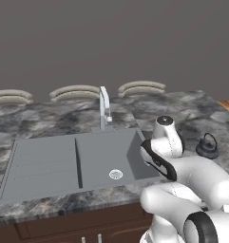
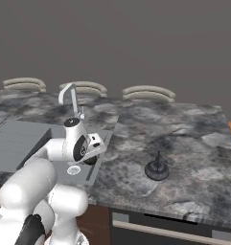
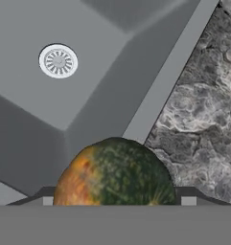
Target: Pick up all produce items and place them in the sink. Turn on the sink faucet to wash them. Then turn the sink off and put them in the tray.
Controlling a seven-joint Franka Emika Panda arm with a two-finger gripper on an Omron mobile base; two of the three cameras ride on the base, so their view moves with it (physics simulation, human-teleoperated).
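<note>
Gripper (image 3: 115, 203) jaws spread wide round green-orange produce item (image 3: 116, 174), pinching it. Held over sink (image 3: 112, 91) rim w/ basin & drain (image 3: 58, 61) below, prob. for drop-in before wash.

The lower part of the produce item (image 3: 116, 172) is cut off at the hand view's bottom. In the left base view, the sink's (image 1: 40, 166) right wall is partly hidden by the arm.

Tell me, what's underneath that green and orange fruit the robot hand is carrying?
Below the fruit in the hand view lie the grey sink basin's right wall and rim, with marbled counter beside. The white drain sits farther off. What lies directly beneath the fruit is covered.
</note>
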